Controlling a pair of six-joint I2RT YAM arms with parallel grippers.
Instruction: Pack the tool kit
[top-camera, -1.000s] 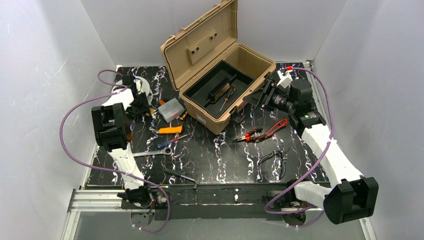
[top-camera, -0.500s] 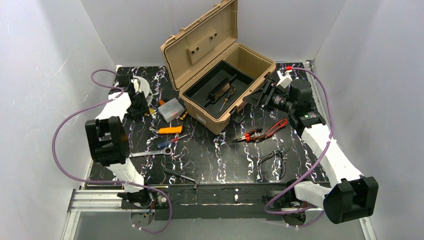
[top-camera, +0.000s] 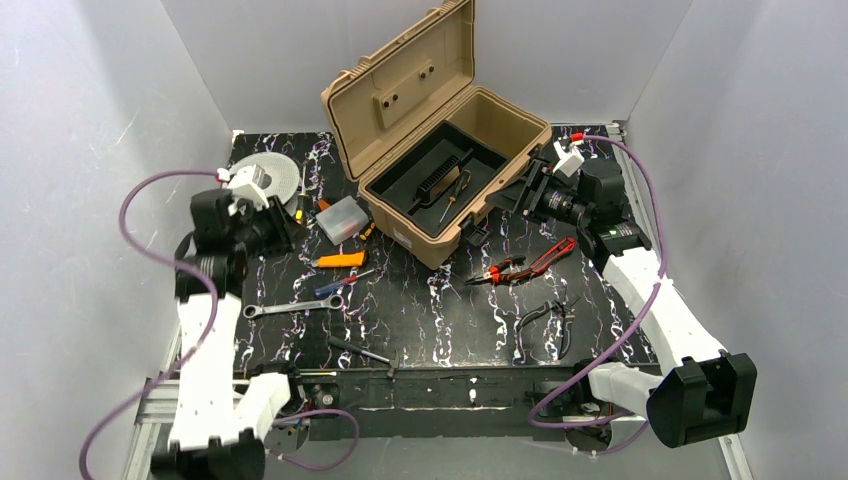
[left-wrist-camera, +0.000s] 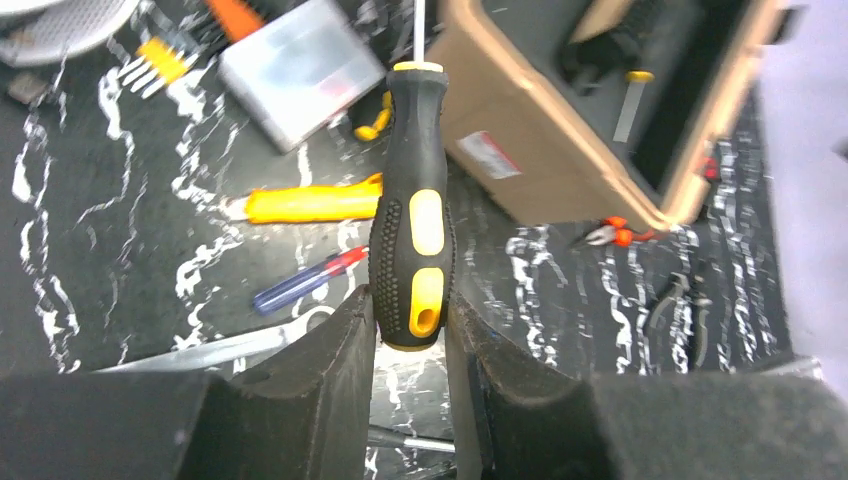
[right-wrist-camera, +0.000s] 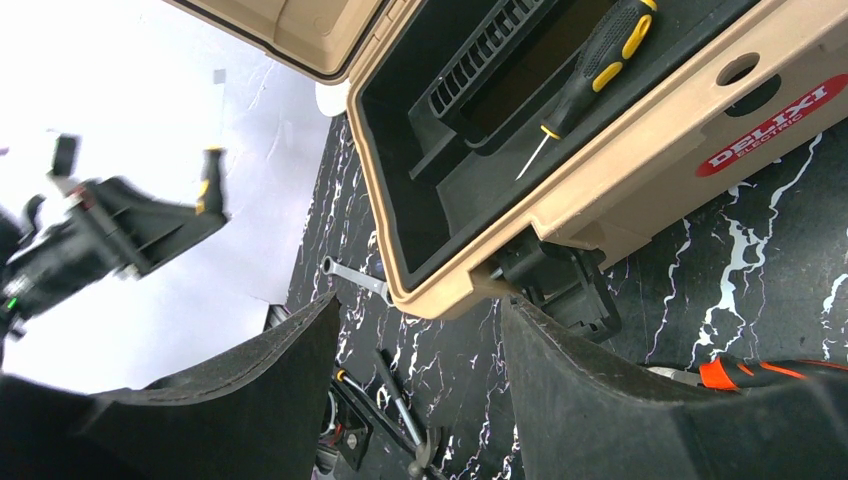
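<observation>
Top external view: the toolbox (top-camera: 412, 226) stands at the far centre of the table (top-camera: 450, 330) with its lid raised and its black inner tray (top-camera: 400, 183) exposed. One packed screwdriver (top-camera: 451, 203) lies in the tray. Loose on the table are the red-handled pliers (top-camera: 522, 265), the black pliers (top-camera: 545, 318), a wrench (top-camera: 295, 307), an orange utility knife (top-camera: 340, 260) and a blue-red screwdriver (top-camera: 340, 284). The left gripper (top-camera: 278, 225) hangs near the clear plastic box (top-camera: 343, 217), left of the toolbox. The right gripper (top-camera: 497, 200) sits just beside the toolbox's right front corner. Finger state cannot be told from this view.

Left wrist view: the left gripper (left-wrist-camera: 411, 330) is clamped on the lower end of the handle of a black-yellow screwdriver (left-wrist-camera: 412, 215). The tool is lifted above the table, shaft pointing away, with the toolbox (left-wrist-camera: 530, 150) ahead and to the right.

Right wrist view: the right gripper (right-wrist-camera: 420, 370) is spread wide and carries nothing. It faces the toolbox front wall (right-wrist-camera: 640, 170), with the packed screwdriver (right-wrist-camera: 600, 48) visible inside.

Assessment: packing is at an early stage. One tool is stowed and one is in hand and not yet placed. Both pliers and the remaining loose tools are to be loaded, after which the lid is to be lowered and latched.
</observation>
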